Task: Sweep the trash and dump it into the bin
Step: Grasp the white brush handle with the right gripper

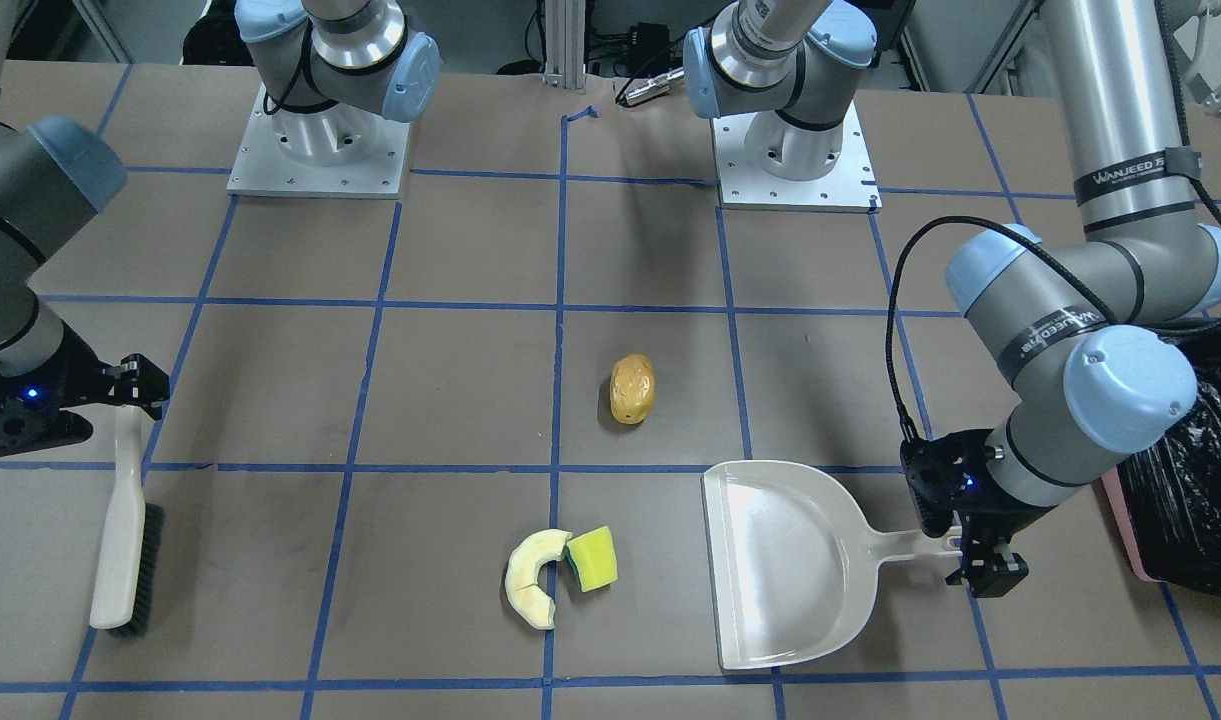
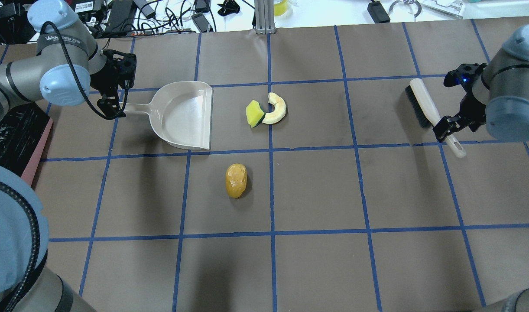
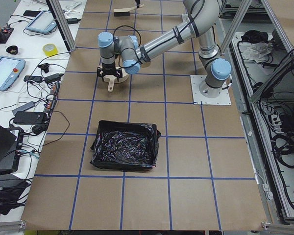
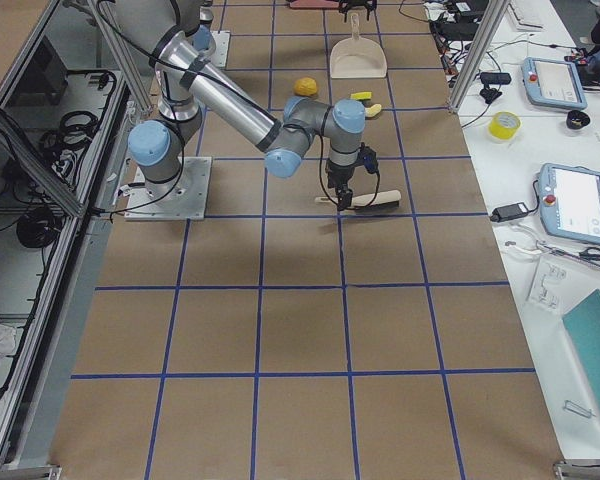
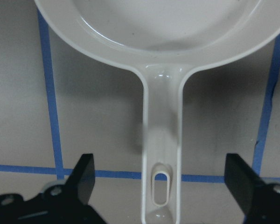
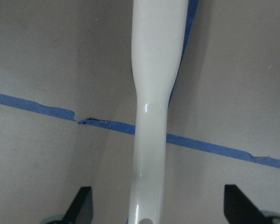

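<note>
Dustpan handle [image 5: 161, 140] runs twelve-to-six between spread jaws of the left gripper [image 5: 161, 179]; brush handle [image 6: 154, 116] lies likewise inside the right gripper [image 6: 158, 201], jaws spread.

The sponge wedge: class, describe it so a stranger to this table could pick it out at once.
Find the beige dustpan. Facing its open mouth lie two touching pieces; the sponge is the one nearer the dustpan. Unlike the pale curved slice, it is a bright yellow wedge with green backing.
</note>
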`<state>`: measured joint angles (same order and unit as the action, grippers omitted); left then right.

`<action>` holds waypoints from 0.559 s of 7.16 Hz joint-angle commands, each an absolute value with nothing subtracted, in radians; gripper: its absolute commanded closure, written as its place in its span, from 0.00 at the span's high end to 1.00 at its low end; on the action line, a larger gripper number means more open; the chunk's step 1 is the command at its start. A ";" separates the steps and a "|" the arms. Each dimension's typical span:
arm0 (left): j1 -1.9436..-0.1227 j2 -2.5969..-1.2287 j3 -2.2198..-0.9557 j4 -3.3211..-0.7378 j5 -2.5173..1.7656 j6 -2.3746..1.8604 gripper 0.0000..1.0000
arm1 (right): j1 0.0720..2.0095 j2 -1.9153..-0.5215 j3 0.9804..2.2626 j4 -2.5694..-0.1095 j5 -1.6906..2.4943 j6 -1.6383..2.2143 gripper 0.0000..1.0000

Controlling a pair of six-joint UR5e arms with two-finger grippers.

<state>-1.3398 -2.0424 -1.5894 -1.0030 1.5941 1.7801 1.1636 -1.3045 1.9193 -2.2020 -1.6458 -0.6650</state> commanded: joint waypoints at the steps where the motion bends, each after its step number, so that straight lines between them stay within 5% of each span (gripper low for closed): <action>1: -1.318 -2.062 -1.606 -0.994 1.595 1.792 0.99 | 1.163 -1.286 1.921 -2.200 -1.646 -0.664 0.93; 3: -1.295 -2.080 -1.614 -0.989 1.588 1.792 0.97 | 1.163 -1.272 1.921 -2.200 -1.644 -0.664 0.92; 4: -1.295 -2.077 -1.614 -0.991 1.563 1.790 0.90 | 1.163 -1.270 1.921 -2.198 -1.646 -0.664 0.84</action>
<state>-1.2984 -2.0761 -1.6128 -0.9911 1.5829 1.7911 1.1628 -1.2743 1.9205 -2.1994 -1.6453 -0.6642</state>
